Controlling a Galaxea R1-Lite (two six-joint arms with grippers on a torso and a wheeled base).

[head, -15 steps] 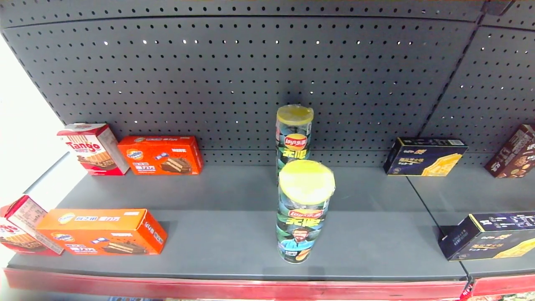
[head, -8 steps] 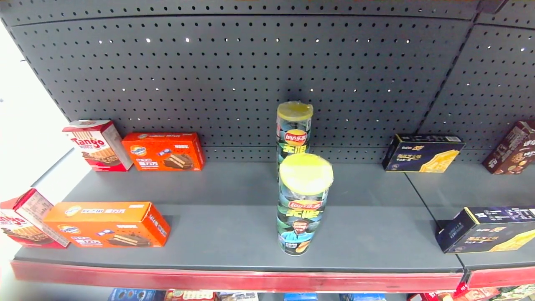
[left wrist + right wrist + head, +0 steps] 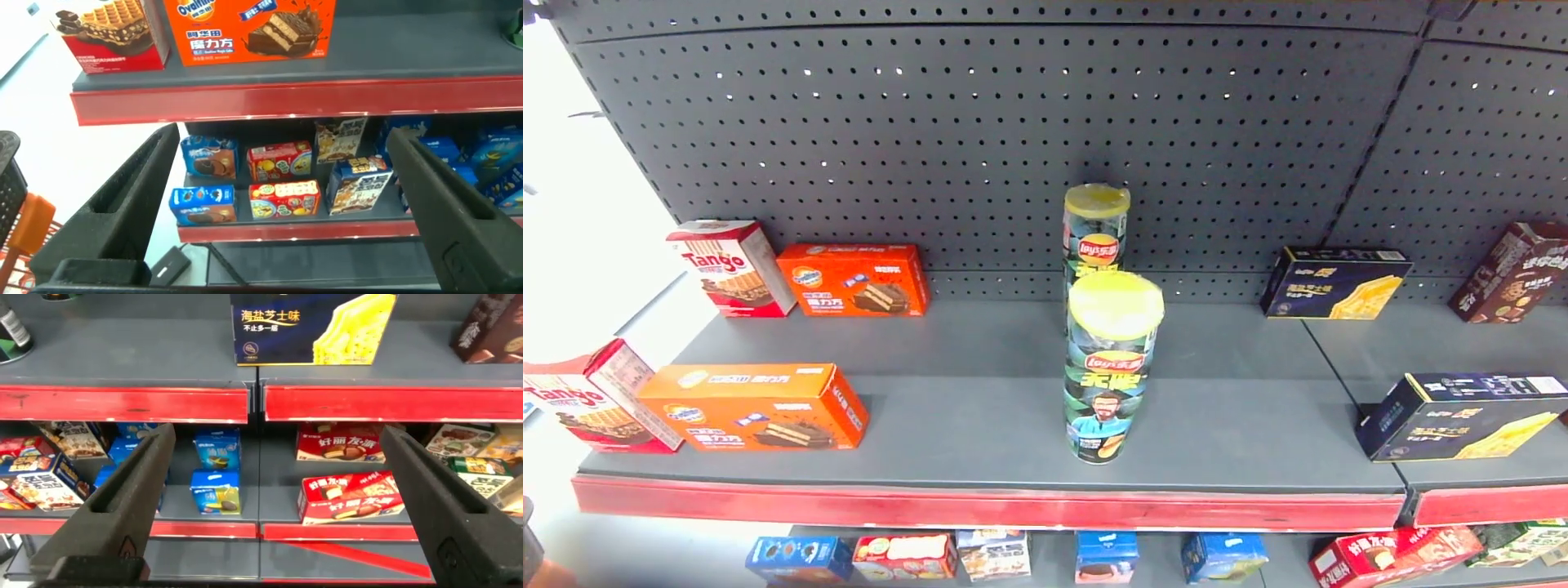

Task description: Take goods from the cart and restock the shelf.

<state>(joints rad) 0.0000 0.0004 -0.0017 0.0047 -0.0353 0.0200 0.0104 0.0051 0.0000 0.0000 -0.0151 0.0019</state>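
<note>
Two wide, empty tools face the shelf (image 3: pixel 980 425); left tool (image 3: pixel 282 143) seems nearer the cart (image 3: pixel 10 188) than right tool (image 3: pixel 278 434).

We see a front chip can (image 3: pixel 1111 384) upright on the grey shelf (image 3: pixel 964 425), a rear chip can (image 3: pixel 1096 233) right behind it, possibly touching; orange boxes (image 3: pixel 756 407) left, dark blue boxes (image 3: pixel 1462 415) right.

Yellow-lidded chip can (image 3: pixel 1109 371) upright on shelf (image 3: pixel 964 425)
</note>
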